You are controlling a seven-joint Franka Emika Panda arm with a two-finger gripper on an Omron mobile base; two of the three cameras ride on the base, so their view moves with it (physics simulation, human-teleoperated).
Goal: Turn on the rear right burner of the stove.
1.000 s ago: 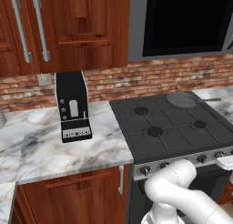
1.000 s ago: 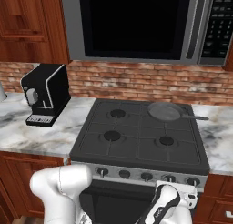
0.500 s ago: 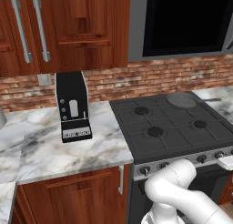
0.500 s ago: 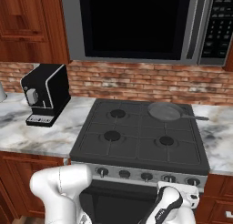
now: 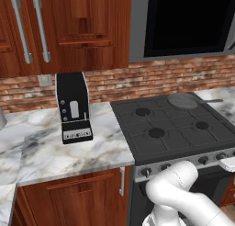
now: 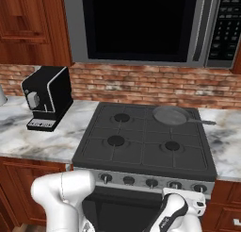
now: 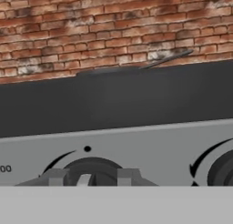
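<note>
Silver control strip: gripper [image 7: 89,178] fingertips now straddle a dark knob [image 7: 91,170], spread apart, not clamped.
Arm barely shifted since earlier; stove [image 6: 146,146] rear right burner, under the skillet [image 6: 172,115], judged still unlit.

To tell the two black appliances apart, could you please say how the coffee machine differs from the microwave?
The coffee machine stands on the marble counter; the microwave hangs above the stove. The coffee machine is small, upright and mostly black; the microwave is wide with a steel frame. Both have dark fronts.
</note>
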